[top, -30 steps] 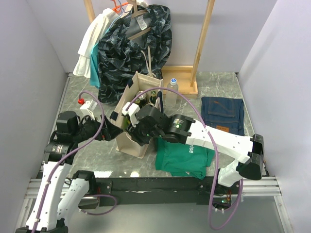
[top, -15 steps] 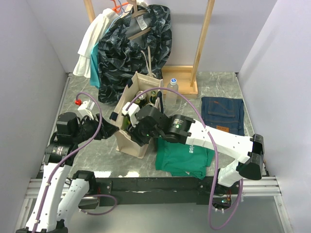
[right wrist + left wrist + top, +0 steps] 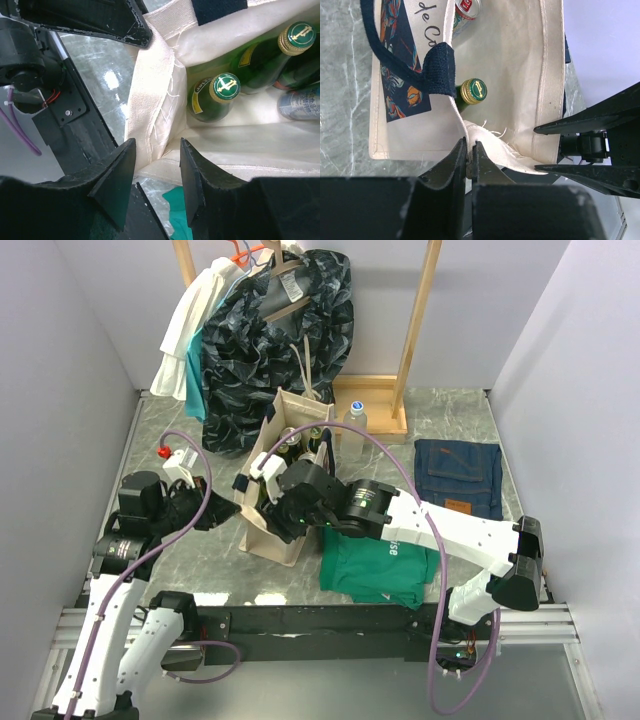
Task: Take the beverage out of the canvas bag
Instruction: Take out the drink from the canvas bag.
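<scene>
On the counter the canvas bag stands upright in the middle, between the two arms, and it has not changed its place. The change is at the left claw: a second ago it was wide beside the bag. Now it is closed tight on the left near rim, with the cream cloth pinched between its fingers just near the navy strap.

The right claw has stayed where it was, at the near rim. It is part open and the thin canvas does not fill the gap, so it does not hold this edge.

With one edge held, the mouth of the bag is likely kept open. However, no beverage is out yet. A green bottle with a gold cap is inside at the near end, a second bottle and a can farther in. One claw probably must go in to reach it.
</scene>
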`<action>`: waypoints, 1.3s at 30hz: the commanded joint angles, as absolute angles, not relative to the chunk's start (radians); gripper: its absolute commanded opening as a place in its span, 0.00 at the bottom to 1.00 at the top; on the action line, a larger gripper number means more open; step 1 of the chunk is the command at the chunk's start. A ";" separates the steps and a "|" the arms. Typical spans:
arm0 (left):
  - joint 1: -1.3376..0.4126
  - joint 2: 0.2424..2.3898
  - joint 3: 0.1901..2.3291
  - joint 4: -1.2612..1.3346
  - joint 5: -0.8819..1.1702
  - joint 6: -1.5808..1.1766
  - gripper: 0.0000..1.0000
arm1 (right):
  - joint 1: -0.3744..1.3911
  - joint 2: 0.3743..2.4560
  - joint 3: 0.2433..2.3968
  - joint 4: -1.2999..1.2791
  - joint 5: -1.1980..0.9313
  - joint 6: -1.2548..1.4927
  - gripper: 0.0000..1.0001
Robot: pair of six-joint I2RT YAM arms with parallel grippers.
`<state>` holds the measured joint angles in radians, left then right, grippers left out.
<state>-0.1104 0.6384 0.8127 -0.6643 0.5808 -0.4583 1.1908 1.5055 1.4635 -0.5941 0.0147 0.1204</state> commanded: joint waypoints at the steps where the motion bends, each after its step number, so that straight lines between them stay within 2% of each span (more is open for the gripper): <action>1: -0.104 0.655 0.822 -0.693 0.540 -0.402 0.05 | 1.226 1.476 1.442 -0.663 0.026 0.163 0.50; 5: -0.103 0.660 0.818 -0.699 0.558 -0.388 0.04 | 1.220 1.468 1.462 -0.664 0.220 0.199 0.58; 10: -0.103 0.653 0.816 -0.706 0.581 -0.370 0.06 | 1.158 1.463 1.496 -0.722 0.390 0.225 0.60; 13: -0.103 0.644 0.813 -0.703 0.598 -0.367 0.06 | 1.109 1.437 1.457 -0.727 0.374 0.244 0.60; 25: -0.140 0.641 0.811 -0.699 0.612 -0.364 0.07 | 1.121 1.353 1.353 -0.721 0.252 0.279 0.56; 29: -0.152 0.649 0.811 -0.699 0.615 -0.362 0.07 | 1.126 1.356 1.394 -0.704 0.278 0.264 0.56; 33: -0.161 0.655 0.811 -0.701 0.615 -0.364 0.07 | 1.118 1.391 1.466 -0.692 0.389 0.221 0.60; 39: -0.182 0.675 0.810 -0.701 0.617 -0.365 0.05 | 1.052 1.483 1.589 -0.706 0.364 0.198 0.61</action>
